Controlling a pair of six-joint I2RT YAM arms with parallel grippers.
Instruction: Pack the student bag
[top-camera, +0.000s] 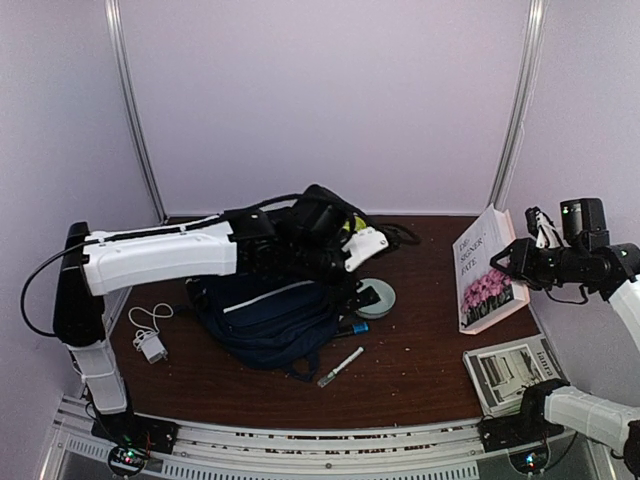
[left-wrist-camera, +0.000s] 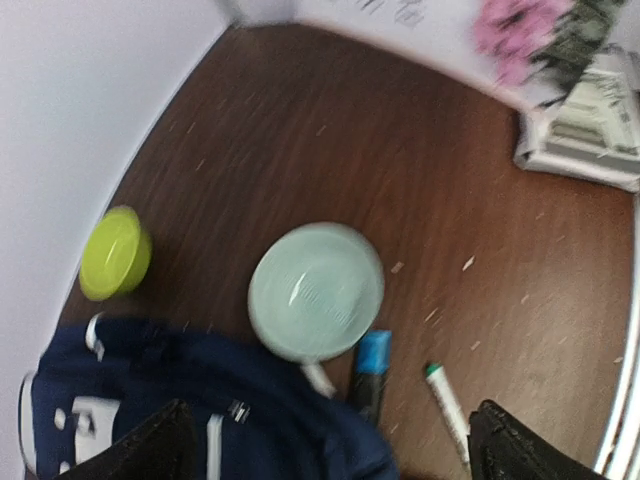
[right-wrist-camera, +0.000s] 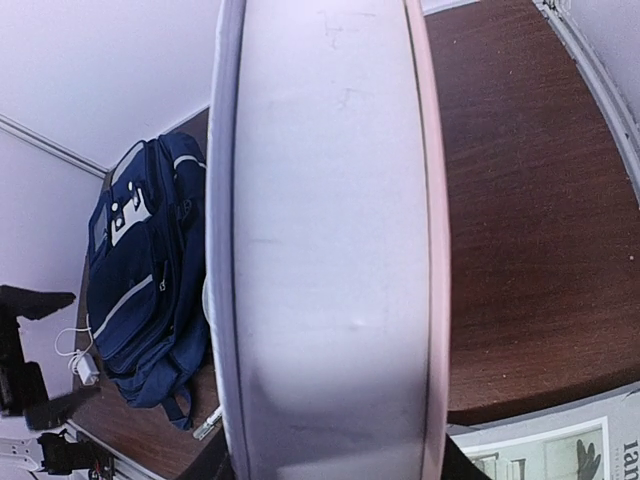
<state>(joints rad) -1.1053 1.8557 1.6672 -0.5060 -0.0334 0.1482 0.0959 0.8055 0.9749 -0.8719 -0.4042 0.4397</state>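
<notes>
Brown table (top-camera: 420, 350), pale walls (top-camera: 320, 100). Left-centre lies student bag (top-camera: 275, 315). L gripper (left-wrist-camera: 330, 435) over bag, jaws wide apart, empty. R gripper (top-camera: 512, 262) at right clamps book (top-camera: 478, 265), tipped on edge.

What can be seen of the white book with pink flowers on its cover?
The book looks like a paperback: white cover with pink flowers and dark title lettering, and a pale page block. It is held at a tilt above the right side of the brown table, with its lower edge clear of the table top. The right tool is closed on its raised edge.
</notes>
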